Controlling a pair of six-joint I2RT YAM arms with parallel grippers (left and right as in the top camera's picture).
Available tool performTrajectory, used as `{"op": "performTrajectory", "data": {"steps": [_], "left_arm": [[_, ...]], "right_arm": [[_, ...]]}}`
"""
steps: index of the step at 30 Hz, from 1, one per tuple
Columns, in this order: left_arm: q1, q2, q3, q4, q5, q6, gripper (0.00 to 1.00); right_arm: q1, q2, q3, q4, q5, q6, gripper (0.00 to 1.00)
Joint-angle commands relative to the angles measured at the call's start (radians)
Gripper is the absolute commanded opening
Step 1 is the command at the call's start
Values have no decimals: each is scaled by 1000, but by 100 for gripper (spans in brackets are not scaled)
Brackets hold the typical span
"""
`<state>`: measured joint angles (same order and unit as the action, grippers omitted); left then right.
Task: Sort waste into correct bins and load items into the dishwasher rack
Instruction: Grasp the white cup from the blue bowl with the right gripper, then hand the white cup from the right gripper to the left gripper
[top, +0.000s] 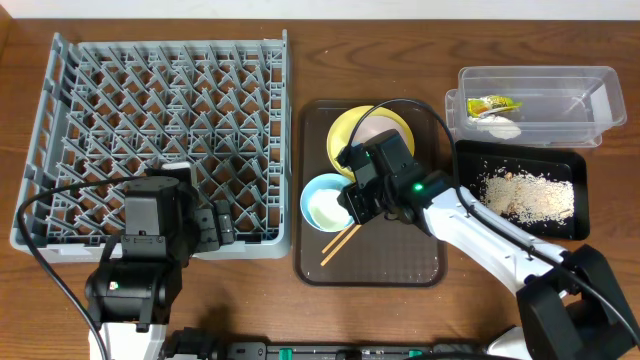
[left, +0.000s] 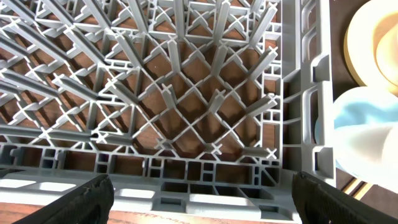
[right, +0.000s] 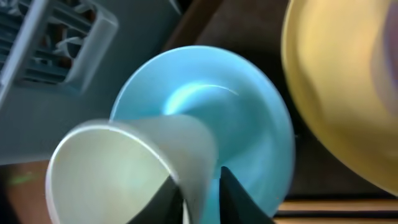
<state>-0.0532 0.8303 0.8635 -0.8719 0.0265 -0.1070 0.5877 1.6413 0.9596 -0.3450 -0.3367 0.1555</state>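
Note:
My right gripper (top: 352, 205) (right: 202, 193) is closing on the wall of the small white cup (top: 328, 210) (right: 124, 174), which is tilted over the light-blue bowl (top: 315, 190) (right: 249, 106). The yellow plate (top: 345, 130) (right: 348, 93) lies behind the bowl, with a pale bowl (top: 383, 135) on it, partly hidden by my arm. The wooden chopsticks (top: 340, 243) lie in front. My left gripper (top: 225, 225) (left: 202, 199) is open and empty over the front right corner of the grey dishwasher rack (top: 160, 120) (left: 186, 112).
The dishes sit on a brown serving tray (top: 400, 260). The clear tub (top: 540, 85) at the back right holds the green-and-yellow wrapper (top: 493, 104) and the white tissue (top: 502, 126). The black tray (top: 470, 155) holds the rice scraps (top: 527, 195).

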Motion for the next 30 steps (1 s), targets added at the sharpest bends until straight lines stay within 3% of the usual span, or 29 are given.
{"op": "performTrajectory", "data": {"steps": [1,3,9,12,16,20,30], "left_arm": [[5,-2,23,-3,-4,2,93],[5,-2,23,-3,-4,2,93],[5,-2,23,7,3,-11,93],[5,-1,23,44,89,-36,93],[5,24,23,120,259,-68,93],[5,105,23,201,470,-173,93],[2,426,23,571,1139,-323,93]], "right_arm": [[2,5,8,20,41,9,9],[-10,-2,16,34,41,12,1],[-91,-81,88,22,10,40,1],[-164,-123,122,15,-28,86,1],[-272,-144,129,15,-118,169,1],[-366,-124,126,15,-362,193,1],[-367,-43,126,77,-792,192,1]]}}
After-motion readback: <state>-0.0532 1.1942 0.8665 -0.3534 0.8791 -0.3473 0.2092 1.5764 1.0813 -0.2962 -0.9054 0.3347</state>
